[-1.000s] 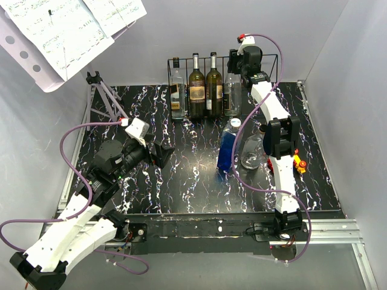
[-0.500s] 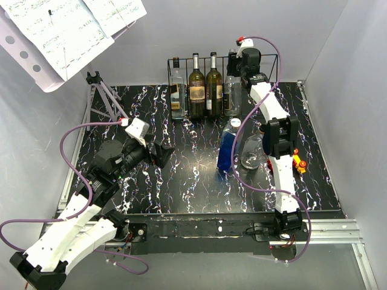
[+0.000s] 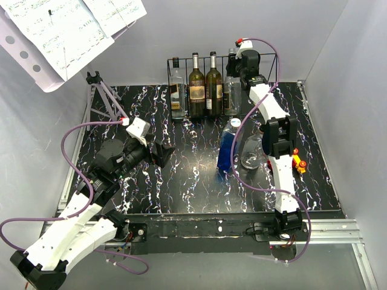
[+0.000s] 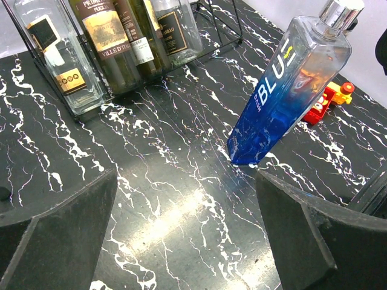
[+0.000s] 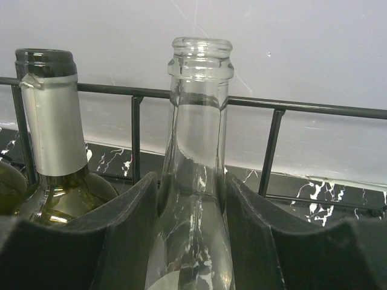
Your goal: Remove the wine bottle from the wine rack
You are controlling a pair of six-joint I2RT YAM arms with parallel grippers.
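Note:
The wine rack, a low black wire basket, stands at the table's back edge with several bottles upright in it. At its right end is a clear, uncapped wine bottle. My right gripper is at this bottle's neck. In the right wrist view both black fingers press against the clear bottle below its lip, and a rack bar runs behind it. A dark bottle with a silver foil top stands just to the left. My left gripper hovers open over the table, holding nothing.
A blue square bottle stands in front of the rack, beside a clear glass vessel. A red and yellow toy lies by the right arm. A music stand's tripod occupies the back left, with sheet music overhead.
My right gripper has shifted slightly down over the rack's right end and its fingers have closed in on the clear bottle's neck. The left arm has stayed put.

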